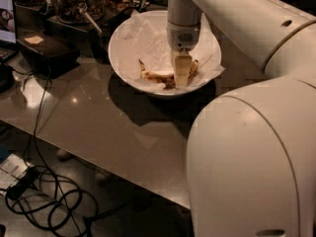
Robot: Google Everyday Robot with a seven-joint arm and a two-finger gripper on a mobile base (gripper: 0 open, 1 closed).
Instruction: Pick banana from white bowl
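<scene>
The white bowl stands on the grey counter, lined with crumpled white paper. The banana, yellow with brown spots and dark ends, lies in the bowl's near half. My gripper reaches straight down into the bowl over the banana's middle to right part. Its pale finger hides part of the fruit.
Glass jars of dark snacks stand behind the bowl on the left. A black box sits on the counter's left side. Cables lie on the floor below the counter's front edge. My large white arm fills the right foreground.
</scene>
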